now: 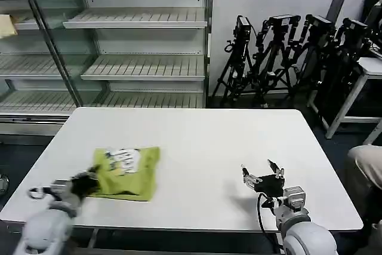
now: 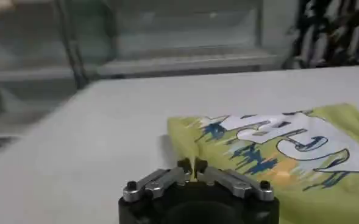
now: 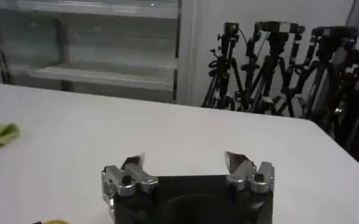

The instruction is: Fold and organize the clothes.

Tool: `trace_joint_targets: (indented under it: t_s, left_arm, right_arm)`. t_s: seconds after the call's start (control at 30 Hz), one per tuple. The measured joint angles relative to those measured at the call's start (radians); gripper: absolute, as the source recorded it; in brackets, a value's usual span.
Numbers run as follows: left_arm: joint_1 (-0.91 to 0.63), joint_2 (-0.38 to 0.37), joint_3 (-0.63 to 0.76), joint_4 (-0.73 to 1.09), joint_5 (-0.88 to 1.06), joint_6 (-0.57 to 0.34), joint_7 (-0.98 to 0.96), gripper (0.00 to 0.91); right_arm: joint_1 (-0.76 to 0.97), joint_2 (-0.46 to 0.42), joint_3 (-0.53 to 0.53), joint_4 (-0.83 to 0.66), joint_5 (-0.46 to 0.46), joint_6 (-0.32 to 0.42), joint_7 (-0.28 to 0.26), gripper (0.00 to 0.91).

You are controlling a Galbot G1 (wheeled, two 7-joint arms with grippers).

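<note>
Left gripper [image 1: 89, 181], fingers together, sat at your folded T-shirt's [image 1: 128, 173] near-left edge; right gripper [image 1: 262, 174], fingers apart, stood well off.

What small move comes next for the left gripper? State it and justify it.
Probably keep the left gripper shut on the T-shirt and drag it left. The shirt, which has a white and blue print, already lies as a compact folded bundle on the table, and the jaws are shut at its near edge. The right gripper waits open, well apart.
</note>
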Motion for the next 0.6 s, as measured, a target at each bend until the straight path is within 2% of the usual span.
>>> trace_joint_targets:
  t_s: [0.17, 0.3, 0.43, 0.6]
  left_arm:
    - [0.03, 0.127, -0.149, 0.027, 0.016, -0.008, 0.065, 0.01]
    - [0.051, 0.183, -0.224, -0.007, 0.011, 0.003, 0.092, 0.02]
    - [0.072, 0.19, -0.235, -0.105, 0.009, 0.031, 0.093, 0.02]
    - [0.08, 0.137, -0.127, -0.252, 0.053, 0.049, 0.056, 0.02]
  right_arm:
    - [0.001, 0.006, -0.005, -0.001, 0.0, 0.0, -0.002, 0.907]
    - [-0.005, 0.005, 0.002, 0.001, 0.0, 0.002, -0.003, 0.907]
    - [-0.014, -0.002, 0.012, 0.008, 0.001, 0.005, -0.004, 0.907]
    - [-0.024, -0.003, 0.027, 0.016, 0.0, 0.007, -0.004, 0.907]
